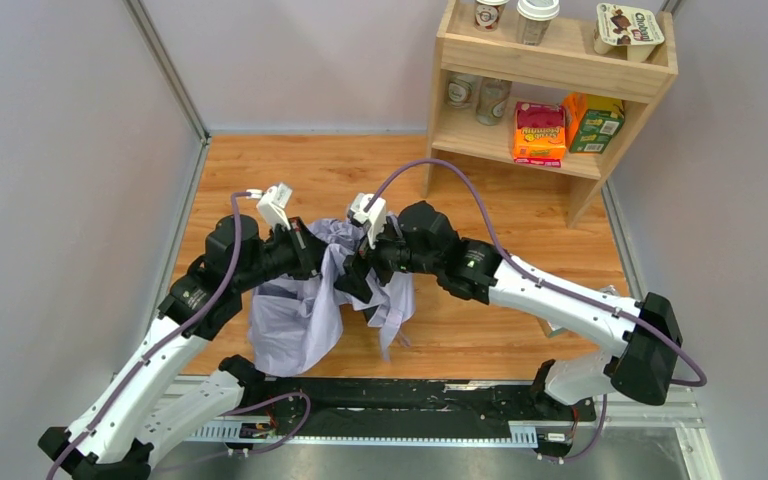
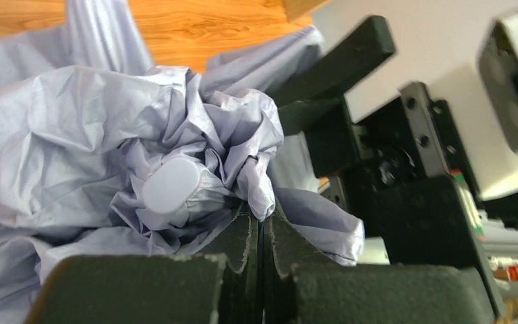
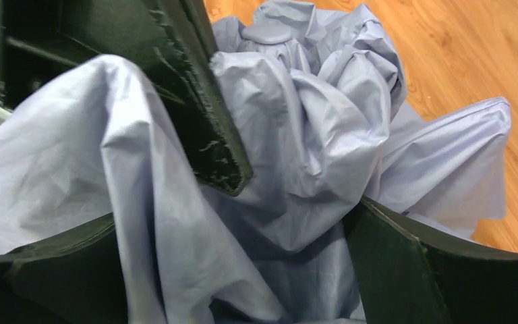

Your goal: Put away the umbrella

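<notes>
The pale lavender umbrella (image 1: 295,320) hangs as a crumpled bundle of fabric between both arms, above the wooden table (image 1: 520,210). My left gripper (image 1: 325,258) is shut, pinching a fold of the fabric at its tips (image 2: 263,214). The umbrella (image 2: 74,115) shows a round pale cap (image 2: 170,183) just left of that pinch. My right gripper (image 1: 358,290) reaches in from the right. In the right wrist view it (image 3: 243,270) is open, with a thick bunch of umbrella (image 3: 297,135) fabric between its wide-set fingers (image 3: 411,270). The shaft, handle and strap are hidden.
A wooden shelf (image 1: 457,130) stands at the back right with cups, jars, an orange box (image 1: 540,133) and a green box (image 1: 595,122). Grey walls close in both sides. A black rail (image 1: 400,400) runs along the near edge.
</notes>
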You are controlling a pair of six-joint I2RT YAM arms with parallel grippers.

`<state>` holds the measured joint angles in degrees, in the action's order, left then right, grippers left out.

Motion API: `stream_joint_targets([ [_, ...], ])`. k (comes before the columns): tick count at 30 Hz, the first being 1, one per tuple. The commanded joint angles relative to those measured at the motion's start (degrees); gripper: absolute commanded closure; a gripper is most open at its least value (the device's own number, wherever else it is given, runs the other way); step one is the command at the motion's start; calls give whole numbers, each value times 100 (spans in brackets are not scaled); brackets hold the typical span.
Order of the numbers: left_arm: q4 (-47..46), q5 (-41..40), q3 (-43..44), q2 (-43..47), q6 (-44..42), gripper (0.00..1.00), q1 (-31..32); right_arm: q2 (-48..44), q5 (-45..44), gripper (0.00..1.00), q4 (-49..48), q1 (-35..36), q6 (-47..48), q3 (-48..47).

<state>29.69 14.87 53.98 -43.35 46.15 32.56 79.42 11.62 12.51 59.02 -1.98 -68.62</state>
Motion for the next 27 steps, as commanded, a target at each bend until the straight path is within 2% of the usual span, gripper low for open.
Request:
stream_joint_targets([
  [1, -1456, 1252, -63, 117, -184, 100, 5, -75, 990, 0, -372, -435, 171, 226],
  [7, -1869, 1922, -124, 169, -414, 100, 5, -93, 1254, 0, -538, -576, 119, 322],
  [11, -2694, 2344, -334, 126, -19, 100, 5, -76, 2009, 0, -1442, -576, -206, 542],
  [13, -2741, 2459, -326, 55, 61, 100, 5, -128, 2247, 3, -1751, -559, -294, 709],
  [15, -2714, 2468, -335, 46, 34, 100, 5, -216, 2485, 16, -1945, -559, -329, 823],
  [17, -2723, 2459, -335, 99, 34, 100, 5, -339, 2635, 36, -2173, -559, -461, 999],
  [19, -2785, 2459, -335, 108, 69, 100, 14, -470, 2653, 48, -2393, -559, -575, 1192],
  [21, -2899, 2511, -335, 99, 105, 100, 14, -559, 2609, 67, -2473, -576, -672, 1298],
  [22, -2908, 2503, -326, 64, 148, 97, 5, -602, 2591, 74, -2490, -568, -716, 1351],
  [23, -2882, 2485, -283, 64, 96, 83, 5, -655, 2522, 85, -2491, -576, -760, 1395],
  [24, -2707, 2363, -248, 81, 61, 73, 5, -699, 2425, 96, -2456, -576, -795, 1430],
  [25, -2566, 2258, -82, 81, -122, 46, 5, -760, 2320, 100, -2395, -585, -813, 1465],
  [26, -2086, 2039, 146, 125, -263, 31, 5, -848, 2180, 100, -2333, -576, -830, 1500],
  [27, -1803, 1872, 305, 160, -578, 30, 14, -910, 2022, 100, -2280, -611, -839, 1562],
])
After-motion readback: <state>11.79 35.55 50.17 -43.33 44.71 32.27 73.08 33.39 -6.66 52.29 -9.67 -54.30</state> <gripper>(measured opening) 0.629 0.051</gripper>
